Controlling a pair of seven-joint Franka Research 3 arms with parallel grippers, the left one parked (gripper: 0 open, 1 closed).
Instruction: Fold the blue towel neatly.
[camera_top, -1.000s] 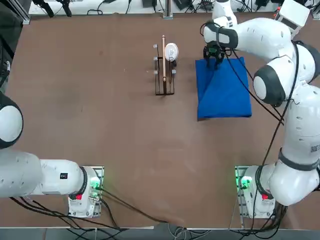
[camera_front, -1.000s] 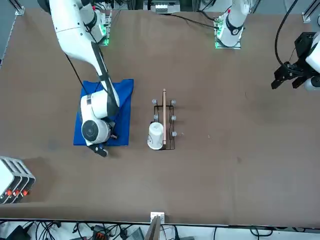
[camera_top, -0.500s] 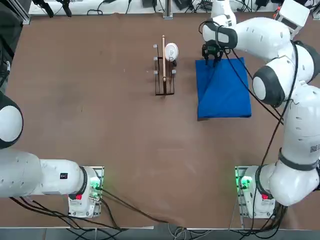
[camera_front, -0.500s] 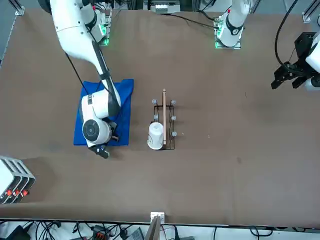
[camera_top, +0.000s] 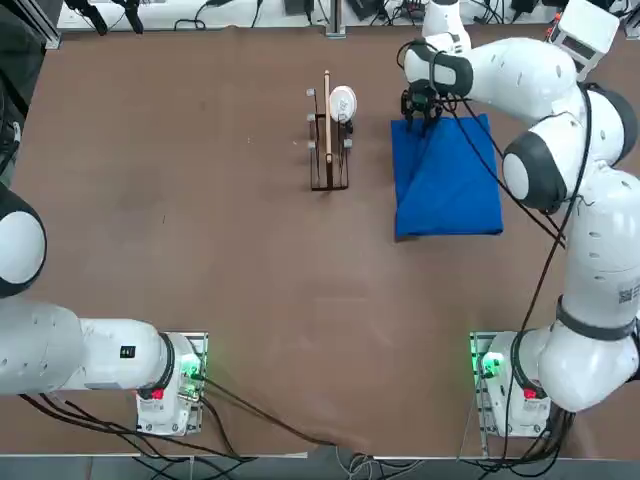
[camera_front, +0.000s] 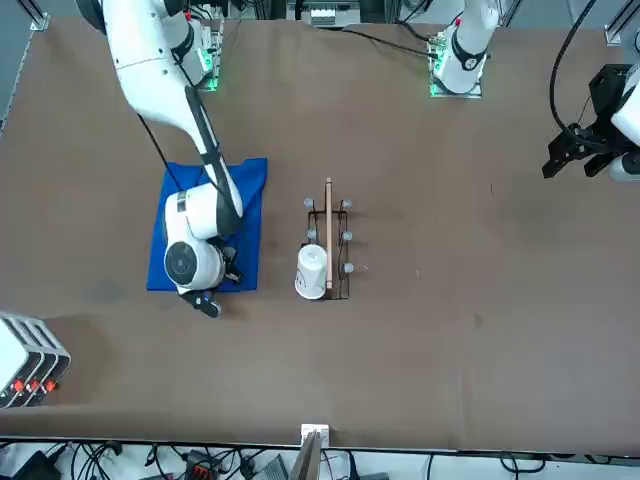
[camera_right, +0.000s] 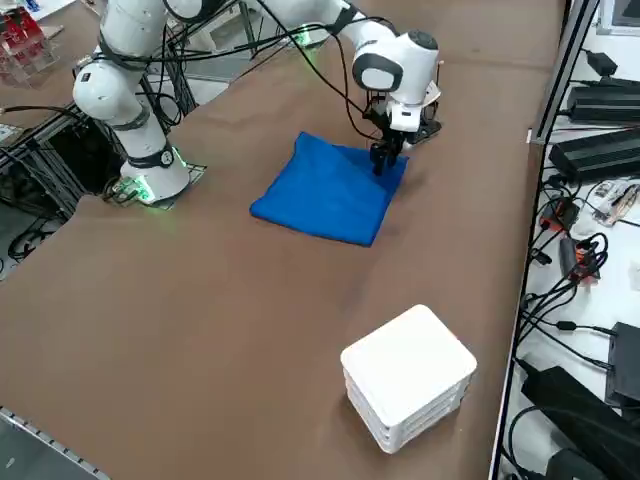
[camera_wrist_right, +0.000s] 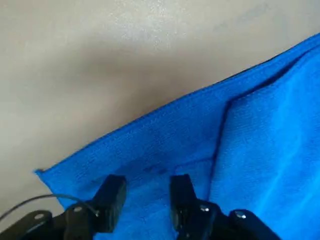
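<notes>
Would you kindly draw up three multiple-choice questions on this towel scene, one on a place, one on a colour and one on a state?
1. The right gripper is over which part of the blue towel?
A. a far corner
B. its middle
C. the edge nearest the bases

2. The boxy stack on the table is
A. white
B. red
C. black

3. The gripper's fingers are
A. open, nothing between them
B. shut on the towel
C. holding a cup

Answers: 1 A, the top view puts it at the far corner; 2 A, plainly white; 3 A, the wrist view shows a gap.

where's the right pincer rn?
Top view: the right pincer sits over the far-left corner of the blue towel, just right of the wire rack with the white cup.
</notes>
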